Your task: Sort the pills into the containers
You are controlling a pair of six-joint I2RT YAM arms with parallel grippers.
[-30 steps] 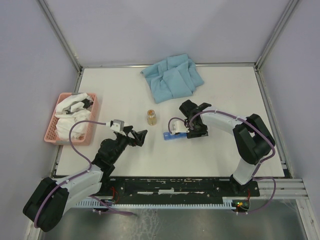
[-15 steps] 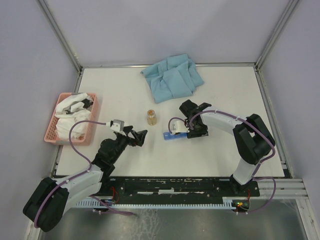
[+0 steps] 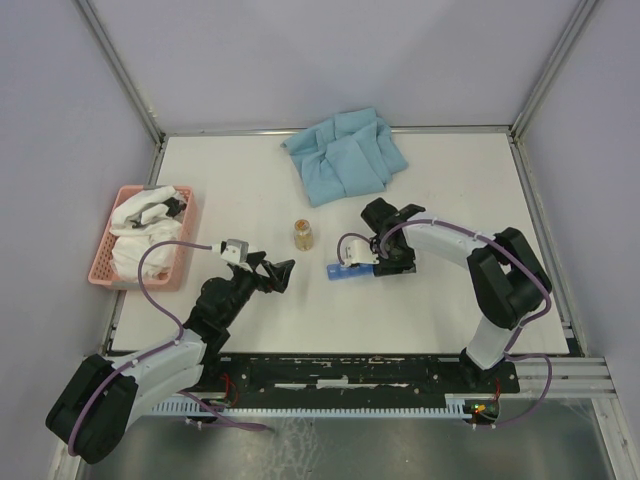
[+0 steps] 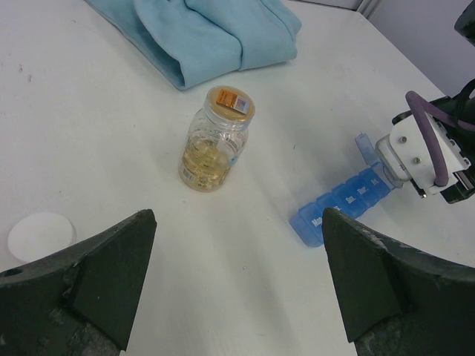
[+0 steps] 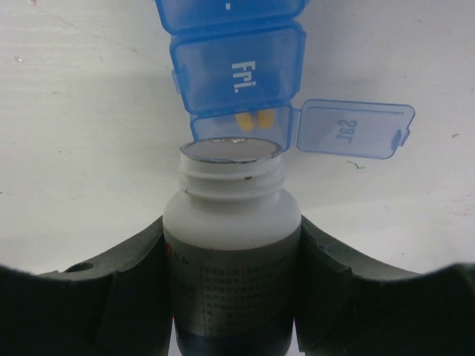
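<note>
- no real change over the last second: both arms sit where they were, and nothing on the counter (image 3: 450, 190) has shifted.
- right gripper (image 3: 372, 258) is clamped around the white bottle (image 5: 231, 237), which is tipped over with its mouth right at the organiser strip (image 3: 343, 270). the strip lies mid-counter, near and right of the amber jar (image 3: 304, 234).
- right wrist view: the end compartment (image 5: 236, 130) has its lid (image 5: 356, 127) flipped open to the side, with two yellow pills (image 5: 251, 120) inside. the "fri" cell (image 5: 237, 70) next to it is closed.
- can't tell whether anything is leaving the bottle mouth.
- left gripper (image 4: 237, 297) is spread wide with nothing in it, on the near side of the amber jar. a white cap (image 4: 41, 236) lies loose to the left.
- read: a held pour pose, either waiting on a pill or done with this cell. only one cell looks loaded, so the sort is probably still early.
</note>
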